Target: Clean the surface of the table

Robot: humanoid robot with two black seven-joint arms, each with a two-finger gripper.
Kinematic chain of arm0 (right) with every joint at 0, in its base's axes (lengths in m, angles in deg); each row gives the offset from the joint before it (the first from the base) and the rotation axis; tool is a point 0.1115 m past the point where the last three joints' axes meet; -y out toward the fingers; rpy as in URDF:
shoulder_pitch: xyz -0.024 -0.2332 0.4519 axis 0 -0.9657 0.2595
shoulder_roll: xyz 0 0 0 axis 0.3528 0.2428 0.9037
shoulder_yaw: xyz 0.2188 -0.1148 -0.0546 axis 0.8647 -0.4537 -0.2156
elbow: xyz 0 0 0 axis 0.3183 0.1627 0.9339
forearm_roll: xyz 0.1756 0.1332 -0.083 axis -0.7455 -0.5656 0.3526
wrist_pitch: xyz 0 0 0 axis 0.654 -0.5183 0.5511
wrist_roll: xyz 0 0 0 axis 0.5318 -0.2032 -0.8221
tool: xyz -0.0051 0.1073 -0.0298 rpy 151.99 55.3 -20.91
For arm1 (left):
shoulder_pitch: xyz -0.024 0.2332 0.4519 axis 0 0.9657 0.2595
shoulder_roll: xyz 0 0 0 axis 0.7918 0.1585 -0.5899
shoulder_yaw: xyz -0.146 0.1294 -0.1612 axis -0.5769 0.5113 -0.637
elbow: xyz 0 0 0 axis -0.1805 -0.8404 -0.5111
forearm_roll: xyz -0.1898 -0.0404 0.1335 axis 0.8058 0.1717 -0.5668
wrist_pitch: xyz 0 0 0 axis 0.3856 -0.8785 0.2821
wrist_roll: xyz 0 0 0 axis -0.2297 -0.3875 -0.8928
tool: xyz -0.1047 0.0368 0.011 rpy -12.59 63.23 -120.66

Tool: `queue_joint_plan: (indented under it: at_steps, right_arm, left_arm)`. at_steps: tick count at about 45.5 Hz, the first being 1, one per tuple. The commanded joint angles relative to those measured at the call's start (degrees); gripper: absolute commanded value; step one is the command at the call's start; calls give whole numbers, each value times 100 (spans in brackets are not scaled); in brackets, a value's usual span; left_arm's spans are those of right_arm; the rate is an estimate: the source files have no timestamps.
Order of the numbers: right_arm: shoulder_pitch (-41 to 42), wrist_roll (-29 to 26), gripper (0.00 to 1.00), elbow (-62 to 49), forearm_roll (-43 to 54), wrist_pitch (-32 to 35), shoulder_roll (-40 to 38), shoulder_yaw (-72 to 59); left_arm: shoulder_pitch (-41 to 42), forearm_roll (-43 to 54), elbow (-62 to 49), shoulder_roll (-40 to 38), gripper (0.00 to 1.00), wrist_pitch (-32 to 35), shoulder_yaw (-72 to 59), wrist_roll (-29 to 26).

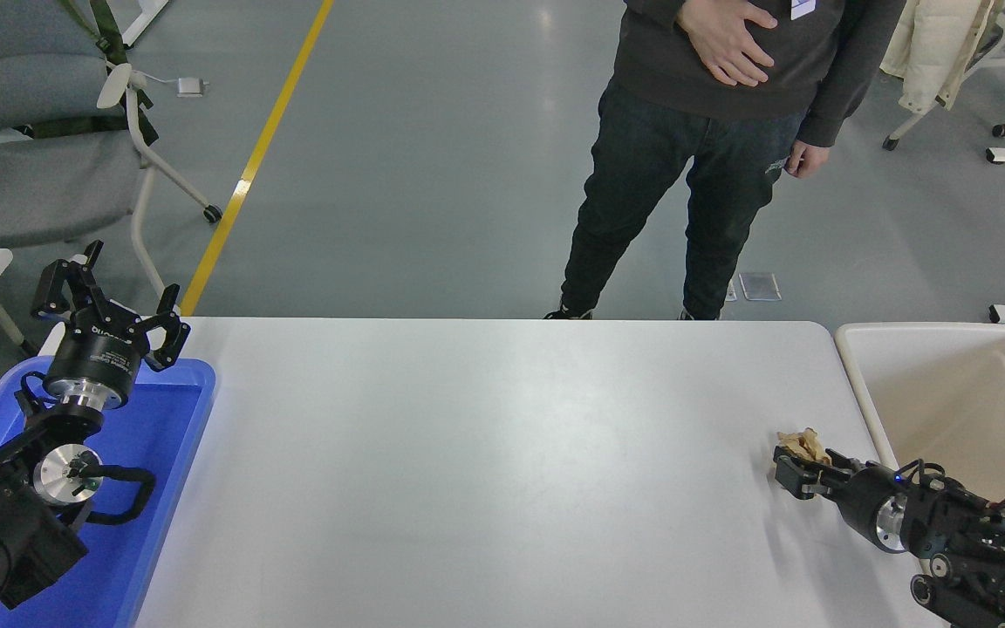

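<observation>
The white table surface fills the middle of the head view. A small crumpled tan scrap is near its right edge. My right gripper comes in from the lower right and is shut on the scrap, which sticks out above the fingers. It holds the scrap down on the tabletop, close to the beige bin. My left gripper is parked open at the lower left, over the far end of the blue tray.
A blue tray lies along the table's left edge under the left arm. A beige bin stands just past the table's right edge. A person stands at the far side. A grey chair is at the back left.
</observation>
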Motion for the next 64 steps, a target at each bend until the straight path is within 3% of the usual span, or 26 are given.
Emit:
queue_joint_plan:
  at_steps: [1,13,30,42,52,64]
  right_arm:
    - [36,133,0,41,-661,81,18,-212]
    - [370,406,0,216,-1347,450,-262,-283]
    - [1195,274,0,2747,-3096,512,-1932,-283]
    - [1740,274,0,3925,-3396,696,-3197,-248]
    - [2040,283,0,4523,-3554,1311,-4155,261]
    - [2048,318,0,4611,-3738,1804,-4613,816]
  left_arm:
    - [0,0,-3,0,100,0,0,0]
    - [0,0,-3,0,100,0,0,0]
    - [0,0,-3,0,100,0,0,0]
    - [0,0,-3,0,100,0,0,0]
    - [0,0,5,0,100,0,0,0]
    - [0,0,5,0,100,9,0,0]
